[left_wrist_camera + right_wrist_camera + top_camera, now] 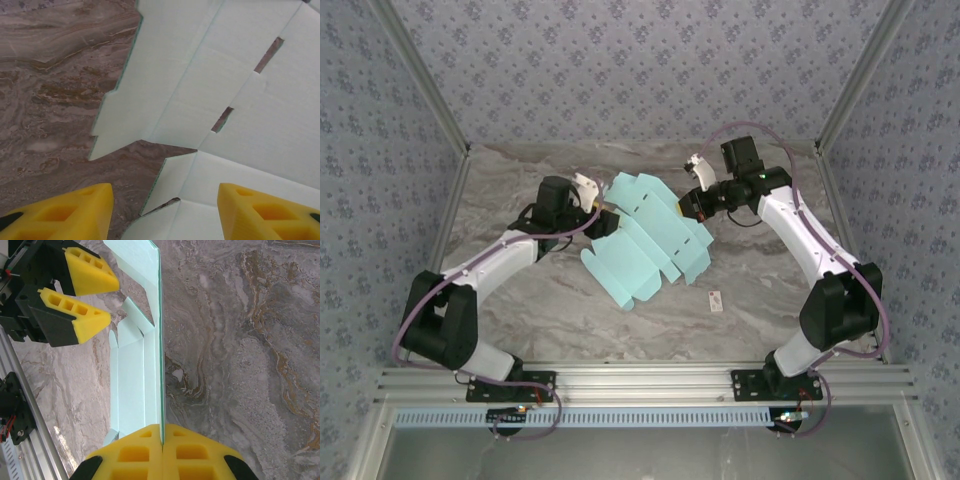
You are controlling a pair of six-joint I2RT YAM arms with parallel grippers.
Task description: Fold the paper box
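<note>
Unfolded paper box [645, 245] held up over the table [760, 275], between my arms.
Right gripper [161, 432] pinches its edge; left gripper [164, 192] hangs partly open over its opposite side. I'd grip there, folding along the score.

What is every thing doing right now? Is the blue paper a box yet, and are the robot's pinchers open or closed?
paper box: unfolded sheet, not a box yet, right edge pinched.
left gripper: open, holding nothing, at the sheet's left edge.
right gripper: shut on the paper box's edge.
white tag: lying flat on the table, apart from the sheet.
</note>
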